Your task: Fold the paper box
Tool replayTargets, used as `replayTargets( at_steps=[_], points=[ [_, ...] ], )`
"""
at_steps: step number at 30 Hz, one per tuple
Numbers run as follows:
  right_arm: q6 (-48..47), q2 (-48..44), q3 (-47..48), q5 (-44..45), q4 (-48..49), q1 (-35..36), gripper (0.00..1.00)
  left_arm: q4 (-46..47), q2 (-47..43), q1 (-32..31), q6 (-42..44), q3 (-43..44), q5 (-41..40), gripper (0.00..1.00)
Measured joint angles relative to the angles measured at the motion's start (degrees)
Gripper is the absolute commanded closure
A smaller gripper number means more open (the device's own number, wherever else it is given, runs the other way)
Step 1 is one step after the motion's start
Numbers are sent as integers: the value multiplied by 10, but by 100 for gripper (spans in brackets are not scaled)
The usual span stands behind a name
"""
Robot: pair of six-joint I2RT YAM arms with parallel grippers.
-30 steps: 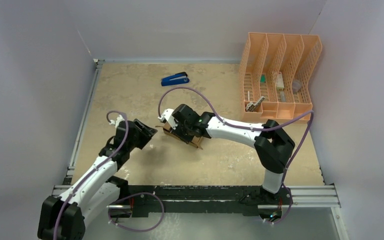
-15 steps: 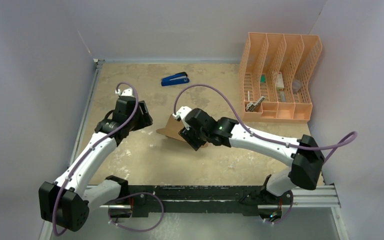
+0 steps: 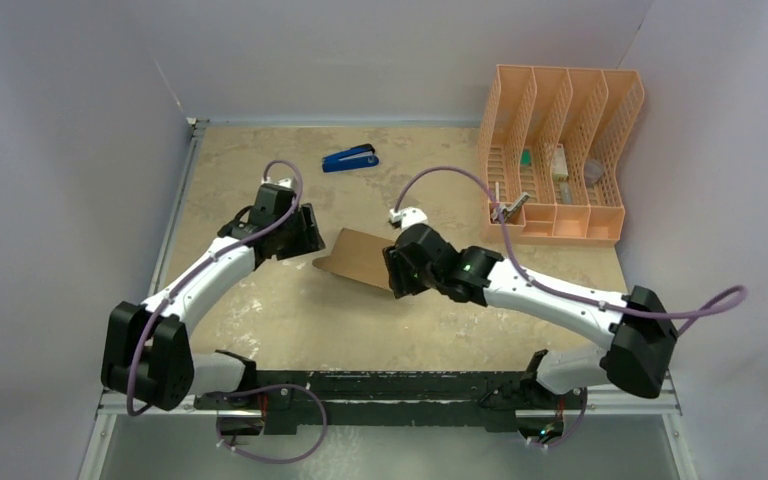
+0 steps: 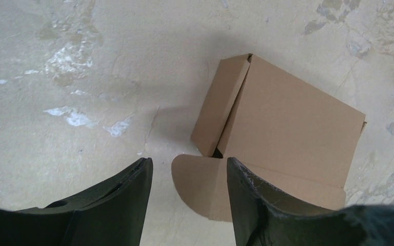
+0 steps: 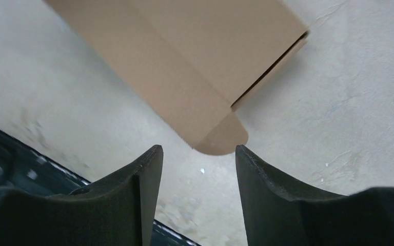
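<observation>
Basically the paper box lies flat on the table, midway between both grippers, sides formed but ends not yet closed. Left gripper is empty with its fingers apart and the box just ahead of it. Right gripper is also spread and empty, facing the opposite end. A rounded flap sits under the left fingertips and a small tab just ahead of the right ones. Each gripper is likely lined up to tuck its end in.

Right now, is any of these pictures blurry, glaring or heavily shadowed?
Top view: even, soft light, no glare. Left wrist view: the paper box is sharp, with a soft shadow on its left. Right wrist view: slightly softer, the fingers dark silhouettes.
</observation>
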Motion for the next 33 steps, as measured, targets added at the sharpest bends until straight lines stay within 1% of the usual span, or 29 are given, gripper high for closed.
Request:
replayTargets(
  at_steps=[3, 6, 8, 13, 20, 24, 29, 33],
  points=[
    [61, -33, -13, -1, 35, -35, 41, 11, 29, -2, 3, 12, 10, 45],
    [108, -48, -32, -3, 62, -71, 41, 25, 50, -5, 3, 16, 19, 45],
    [140, -40, -51, -7, 83, -95, 42, 35, 64, -8, 3, 16, 28, 44],
    [177, -10, -94, -34, 133, -136, 43, 64, 87, -16, -1, 12, 51, 44],
    [217, 56, -150, -104, 235, -168, 43, 97, 115, -19, -5, -13, 58, 45],
    [227, 63, -172, -144, 297, -181, 43, 114, 122, -18, -14, -22, 63, 49],
    [226, 64, -180, -181, 333, -193, 43, 135, 129, -19, -28, -24, 80, 53],
    [222, 65, -180, -215, 359, -202, 43, 138, 129, -19, -48, -26, 96, 54]
  ],
)
